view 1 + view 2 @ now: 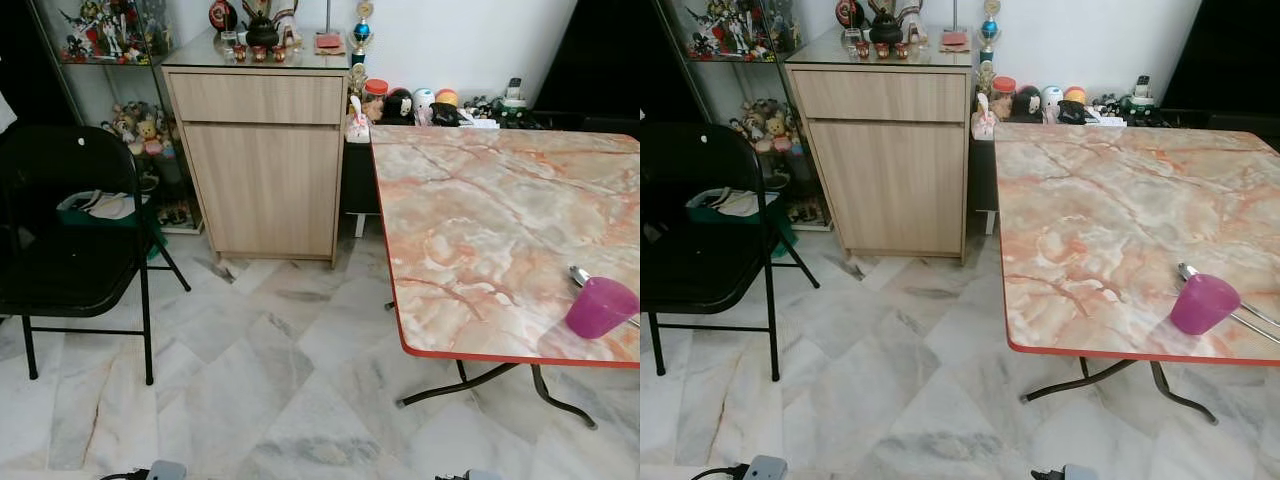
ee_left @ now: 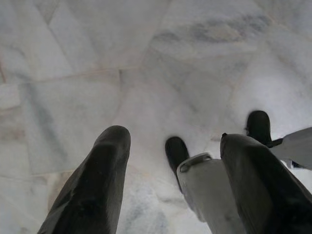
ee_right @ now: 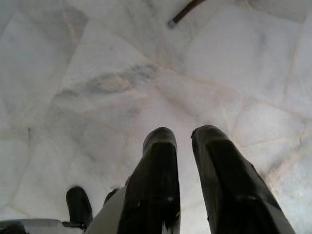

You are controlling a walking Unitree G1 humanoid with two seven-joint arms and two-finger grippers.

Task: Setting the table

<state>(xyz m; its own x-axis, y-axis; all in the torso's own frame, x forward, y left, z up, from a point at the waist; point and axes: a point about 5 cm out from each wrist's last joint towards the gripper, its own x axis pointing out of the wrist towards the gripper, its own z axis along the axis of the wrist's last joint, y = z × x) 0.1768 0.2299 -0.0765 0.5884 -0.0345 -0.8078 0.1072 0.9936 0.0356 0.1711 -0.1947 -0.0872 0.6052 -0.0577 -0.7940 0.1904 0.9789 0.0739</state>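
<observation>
A marble-patterned table (image 1: 480, 220) with a red edge stands to my right. On it, close to its front right edge, is a purple cup (image 1: 600, 306), tilted a little. Metal cutlery (image 1: 1243, 317) lies just behind and beside the cup. Both arms hang low over the tiled floor, away from the table. My left gripper (image 2: 175, 139) is open with nothing between its fingers (image 2: 105, 165). My right gripper (image 3: 184, 136) points at the floor, its fingers (image 3: 156, 175) close together and holding nothing. The other gripper's black fingers show in each wrist view.
A black folding chair (image 1: 70, 230) with cloth in a green container behind it stands at the left. A wooden cabinet (image 1: 260, 160) with ornaments on top is against the far wall, beside a glass shelf of figurines (image 1: 105, 30). Toys line the wall behind the table. The table's legs (image 1: 470, 385) splay onto the floor.
</observation>
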